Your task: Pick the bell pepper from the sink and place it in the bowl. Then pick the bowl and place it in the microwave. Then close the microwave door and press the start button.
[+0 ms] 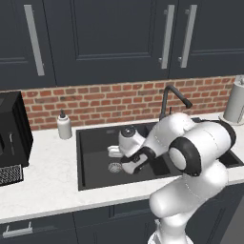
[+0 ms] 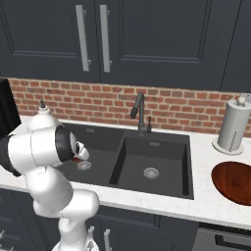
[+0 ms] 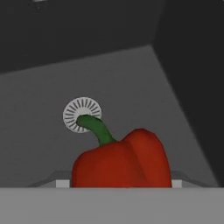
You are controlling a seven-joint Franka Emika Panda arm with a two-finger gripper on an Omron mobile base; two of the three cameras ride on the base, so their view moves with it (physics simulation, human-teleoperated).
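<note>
The red bell pepper with its curved green stem sits right between my fingertips in the hand view, in front of a round metal drain. My gripper reaches down into the left basin of the black sink and is shut on the pepper; a sliver of red shows at the gripper in the right base view. Whether the pepper touches the basin floor I cannot tell. The reddish-brown bowl rests on the counter right of the sink. The microwave and its door are out of view.
A black arched faucet stands behind the sink. A soap bottle and a black appliance sit on the counter to the left. A paper towel holder stands behind the bowl. Dark cabinets hang above.
</note>
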